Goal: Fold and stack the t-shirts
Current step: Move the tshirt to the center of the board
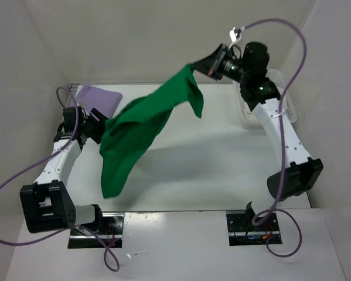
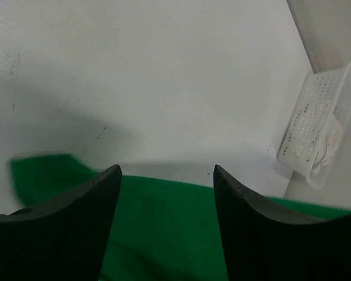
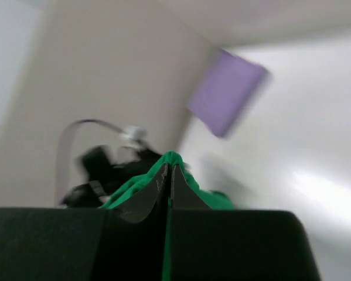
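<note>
Top external shows the green t-shirt (image 1: 134, 132) hanging above the worktop (image 1: 210, 170), its top corner clamped in my right end effector (image 3: 168, 168). My left end effector (image 2: 166, 171) stands apart beside the cloth. I'm unfurling it; next, I judge, comes pinching a second corner.

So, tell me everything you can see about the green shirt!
The green shirt is bright, plain, soft cloth, unfolded and creased. It hangs in the air over the white table, slanting from one high corner down to a loose, drooping end. The right gripper is shut on that high corner. The left gripper is open at its lower side, green cloth showing between the fingers; whether it touches is unclear.
</note>
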Tool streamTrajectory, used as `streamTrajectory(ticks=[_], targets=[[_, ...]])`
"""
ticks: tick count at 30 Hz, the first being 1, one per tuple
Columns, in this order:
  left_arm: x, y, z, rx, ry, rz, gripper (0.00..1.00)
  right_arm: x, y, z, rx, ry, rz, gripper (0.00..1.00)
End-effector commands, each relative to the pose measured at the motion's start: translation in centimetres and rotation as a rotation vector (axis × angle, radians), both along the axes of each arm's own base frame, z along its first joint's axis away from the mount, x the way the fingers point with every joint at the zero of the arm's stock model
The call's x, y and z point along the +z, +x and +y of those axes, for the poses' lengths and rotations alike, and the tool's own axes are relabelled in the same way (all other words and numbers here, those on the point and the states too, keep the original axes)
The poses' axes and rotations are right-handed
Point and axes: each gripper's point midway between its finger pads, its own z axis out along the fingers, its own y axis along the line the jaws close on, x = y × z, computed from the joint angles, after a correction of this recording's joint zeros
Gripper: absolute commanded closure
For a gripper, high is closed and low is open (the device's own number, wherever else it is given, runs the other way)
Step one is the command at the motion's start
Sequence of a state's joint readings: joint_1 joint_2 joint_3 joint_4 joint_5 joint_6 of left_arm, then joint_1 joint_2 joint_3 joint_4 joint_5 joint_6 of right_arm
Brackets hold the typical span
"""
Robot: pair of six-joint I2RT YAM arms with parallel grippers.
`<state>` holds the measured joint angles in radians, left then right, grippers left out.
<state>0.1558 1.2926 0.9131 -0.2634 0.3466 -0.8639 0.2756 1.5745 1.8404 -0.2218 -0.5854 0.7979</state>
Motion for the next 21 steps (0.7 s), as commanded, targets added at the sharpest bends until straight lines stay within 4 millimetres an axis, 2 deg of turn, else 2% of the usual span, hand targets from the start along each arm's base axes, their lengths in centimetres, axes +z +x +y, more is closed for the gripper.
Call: streamTrajectory(ticks=[1, 2, 4, 5, 6, 8, 10, 11, 12, 13, 14, 15, 16, 17, 18, 19, 20, 21], targets=[[0.0, -0.3, 1.1, 0.040, 0.035, -0.003, 0.29, -13.1, 5.3, -3.0, -0.150, -0.086, 0.243, 1.00], [-0.1, -0.3, 1.2, 0.047, 0.041, -0.002, 0.29, -16.9, 6.7, -3.3, -0.186, -0.129, 0.302, 1.00], [-0.7, -0.3, 1.2, 0.041, 0.048, 0.006, 0.29, -22.7, 7.4, -4.2, -0.222, -0.195, 0.413, 0.99], [-1.1, -0.3, 1.3, 0.034, 0.054, 0.014, 0.29, -24.2, 7.8, -4.5, -0.235, -0.227, 0.427, 0.99], [-1.5, -0.2, 1.3, 0.026, 0.062, 0.023, 0.29, -26.8, 8.0, -5.0, -0.257, -0.264, 0.484, 0.94], [-1.6, -0.2, 1.5, 0.027, 0.077, 0.022, 0.29, -27.2, 8.3, -5.7, -0.298, -0.291, 0.486, 0.82], [-2.8, -0.7, 1.5, 0.027, 0.097, 0.058, 0.29, -27.8, 8.0, -6.7, -0.349, -0.328, 0.508, 0.65], [-3.3, -0.9, 1.8, 0.029, 0.143, 0.073, 0.29, -27.7, 8.0, -7.4, -0.384, -0.351, 0.507, 0.52], [-4.0, -1.4, 1.6, 0.028, 0.156, 0.096, 0.29, -28.5, 7.4, -7.8, -0.399, -0.368, 0.531, 0.47], [-4.8, -1.8, 1.0, 0.005, 0.172, 0.113, 0.29, -28.0, 6.4, -7.5, -0.395, -0.374, 0.526, 0.44], [-5.4, -2.3, 0.9, 0.007, 0.186, 0.136, 0.30, -28.4, 5.3, -7.1, -0.381, -0.385, 0.539, 0.43], [-6.1, -2.9, 0.6, 0.001, 0.195, 0.160, 0.30, -30.4, 3.8, -7.1, -0.383, -0.418, 0.576, 0.43], [-6.4, -3.2, -0.2, -0.021, 0.204, 0.168, 0.30, -30.6, 2.3, -6.6, -0.369, -0.433, 0.583, 0.43], [-7.1, -3.6, -0.6, -0.037, 0.204, 0.186, 0.30, -31.8, 0.1, -4.1, -0.302, -0.468, 0.597, 0.49], [-7.6, -4.0, -0.9, -0.046, 0.213, 0.204, 0.30, -34.3, -2.3, -3.3, -0.269, -0.511, 0.649, 0.57], [-8.8, -4.5, -1.5, -0.053, 0.223, 0.240, 0.30, -35.0, -5.1, -0.2, -0.184, -0.541, 0.650, 0.73], [-8.8, -4.5, -1.8, -0.049, 0.223, 0.242, 0.31, -35.9, -6.9, 1.4, -0.135, -0.564, 0.661, 0.73], [-9.6, -4.5, -1.6, -0.031, 0.223, 0.273, 0.31, -36.6, -8.8, 2.8, -0.095, -0.594, 0.667, 0.85]])
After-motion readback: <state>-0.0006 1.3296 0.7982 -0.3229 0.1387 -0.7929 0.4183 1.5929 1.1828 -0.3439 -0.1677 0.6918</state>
